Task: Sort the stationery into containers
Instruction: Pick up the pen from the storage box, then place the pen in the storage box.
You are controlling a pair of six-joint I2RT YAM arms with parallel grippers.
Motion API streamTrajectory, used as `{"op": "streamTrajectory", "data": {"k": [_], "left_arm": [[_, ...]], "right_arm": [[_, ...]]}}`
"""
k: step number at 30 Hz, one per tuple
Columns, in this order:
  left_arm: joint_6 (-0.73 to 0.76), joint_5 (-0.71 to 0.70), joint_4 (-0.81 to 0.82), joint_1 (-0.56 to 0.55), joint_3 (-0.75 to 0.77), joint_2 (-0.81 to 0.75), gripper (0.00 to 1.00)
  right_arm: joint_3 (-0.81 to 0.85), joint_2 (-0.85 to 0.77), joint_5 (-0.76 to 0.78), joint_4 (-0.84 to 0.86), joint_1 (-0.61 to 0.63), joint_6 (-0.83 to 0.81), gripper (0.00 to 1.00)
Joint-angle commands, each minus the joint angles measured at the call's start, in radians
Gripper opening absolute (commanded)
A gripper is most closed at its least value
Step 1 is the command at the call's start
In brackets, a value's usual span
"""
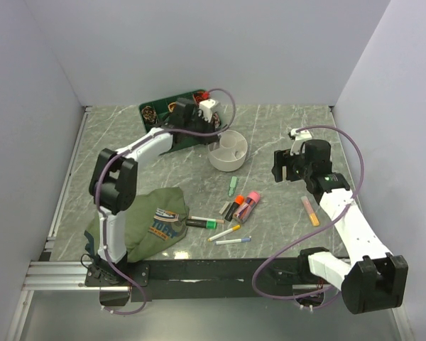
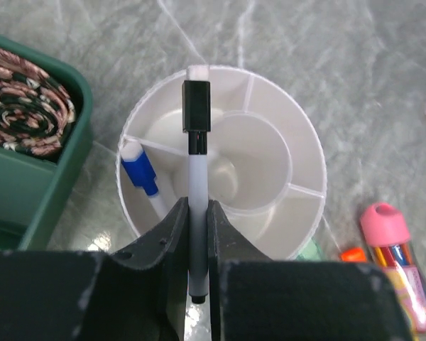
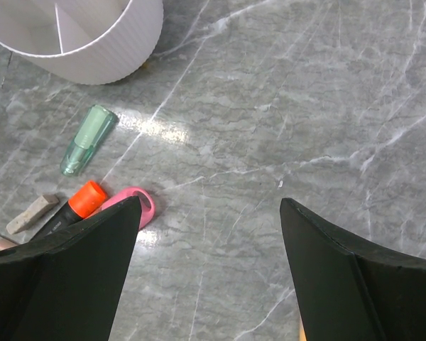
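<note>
So, the left gripper (image 2: 197,234) was shut tight on a white pen (image 2: 197,177) w/ a black cap. It pinched the pen near its back end, so most of it stuck out in front. The pen hung right over the white cup (image 2: 302,213), w/ its cap end out by the far rim. That was prob. b/c it had to line up w/ one of the little slots before being let go. The pen was up in the air & not in the cup yet. A blue pen (image 2: 138,169) leaned in the slot on the left side, so I think the walls inside were there to hold each kind apart. The green tray (image 2: 28,192) of rolled-up brown stuff sat just beside the cup, & the pen was not over it. The right gripper (image 3: 209,206) was wide open w/ nothing in it. It hung over the table (image 3: 305,106) near a green highlighter (image 3: 89,138), an orange marker (image 3: 85,199) & a pink one (image 3: 143,206). It was prob. there b/c that was where the next things to grab lay. A bunch (image 1: 236,207) of pens lay between the cup & the near edge, beside the shirt (image 1: 153,224). One orange pen (image 1: 310,211) lay alone by the right arm, so most of the sorting was not done yet.
</note>
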Motion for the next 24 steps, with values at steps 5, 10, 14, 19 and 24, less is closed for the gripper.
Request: {"op": "streamTrajectory", "data": {"k": [5, 10, 14, 19, 24], "left_arm": [[-0.207, 0.232, 0.733, 0.072, -0.309, -0.087, 0.04], [-0.291, 0.256, 0.962, 0.09, -0.313, -0.022, 0.03], [-0.359, 0.267, 1.053, 0.097, -0.304, 0.019, 0.04], [-0.422, 0.276, 1.149, 0.097, -0.361, 0.047, 0.03], [-0.437, 0.288, 1.217, 0.098, -0.39, 0.088, 0.04]], "right_arm": [[0.077, 0.036, 0.028, -0.032, -0.007, -0.032, 0.86], [0.12, 0.064, 0.057, -0.063, -0.006, -0.06, 0.86], [0.148, 0.092, 0.084, -0.088, -0.007, -0.077, 0.86], [0.186, 0.128, 0.102, -0.105, -0.007, -0.081, 0.86], [0.217, 0.158, 0.114, -0.123, -0.006, -0.086, 0.86]]}}
